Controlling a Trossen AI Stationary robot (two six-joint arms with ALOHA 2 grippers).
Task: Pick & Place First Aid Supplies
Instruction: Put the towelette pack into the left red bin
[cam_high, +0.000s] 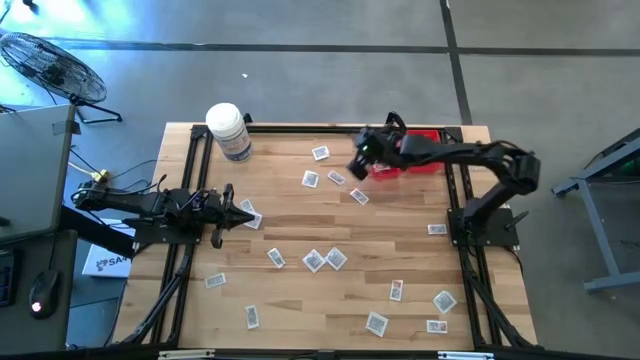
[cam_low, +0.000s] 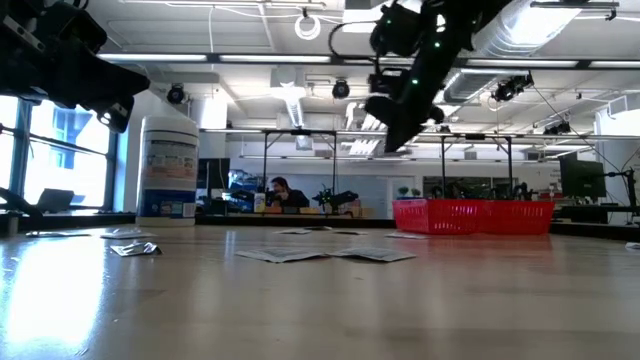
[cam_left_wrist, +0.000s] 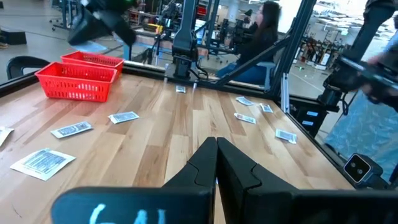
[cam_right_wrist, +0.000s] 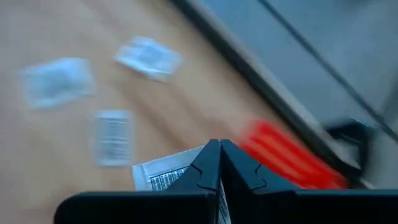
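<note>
Several small white first aid packets lie flat and scattered over the wooden table. My right gripper hangs in the air beside the red mesh basket at the far right, shut on one white printed packet. In the low view the right gripper is high above the tabletop. My left gripper waits at the table's left side, shut and holding nothing. My right gripper pinches the white packet between its two fingers at one of its edges; the rest of the packet sticks out to one side of the fingers. The fingers slant downward. The packet is lifted clear of the table.
A large white bottle stands at the far left. Loose packets lie under and near my right gripper, more along the near edge. Black frame rails run along the table's sides. A person sits in the room beyond.
</note>
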